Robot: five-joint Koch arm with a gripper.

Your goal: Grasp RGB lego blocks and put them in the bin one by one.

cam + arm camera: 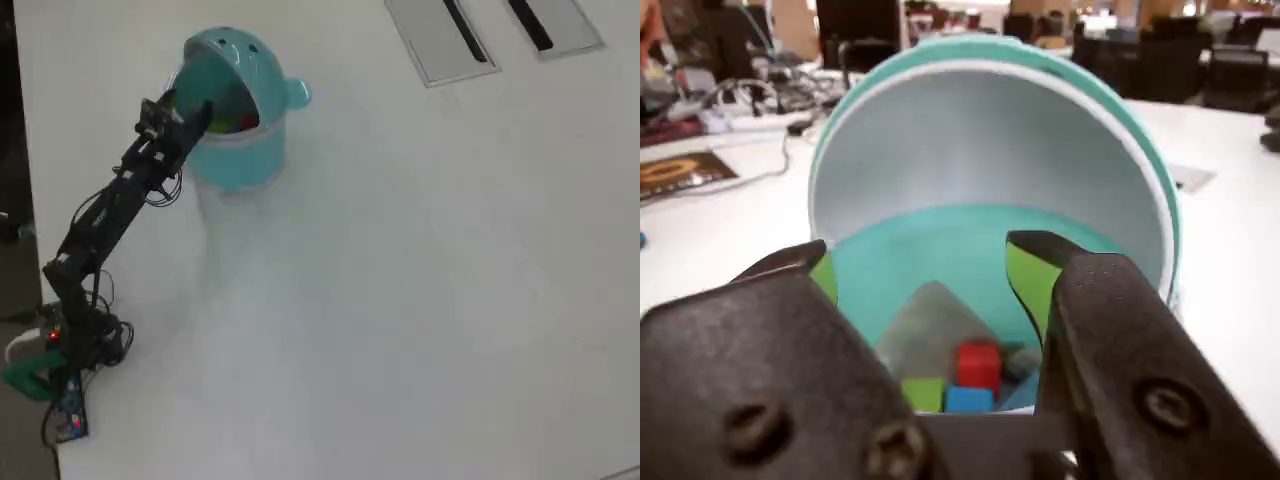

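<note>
**White office desk, all three blocks look binned, gripper empty at bin mouth**

White tabletop (420, 280), cluttered office behind it in the wrist view.

- Blocks: red block (979, 364), yellow-green block (923, 392) and blue block (969, 399) sit together on the bin floor, red above and touching blue, green just left of blue. A grey patch lies behind them on the floor; can't tell what it is.
- Bin (235, 150): teal, round, upright, domed hood tipped back, mouth facing the arm. Small knob on its right side in the overhead view. It stands near the top-left of the table.
- Gripper (930, 265): jaws part open, green-taped pads (1032, 280) apart, nothing between them. Blocks show through the gap, below and beyond the tips.
- Arm (110, 215): stretched from its base at the lower left of the overhead view up to the bin, tip at the opening's rim.
- Two grey floor-box panels (440, 40) at the top right, well apart from everything.

Key relation: blocks lie straight ahead of and under the open jaws, inside the bin. No loose block visible on the table in either view. Judgement: drop-off done, task probably complete. Next move is likely a pull-back along the arm's own line, away from the mouth; risk is clipping the rim or hood on the way out.
</note>
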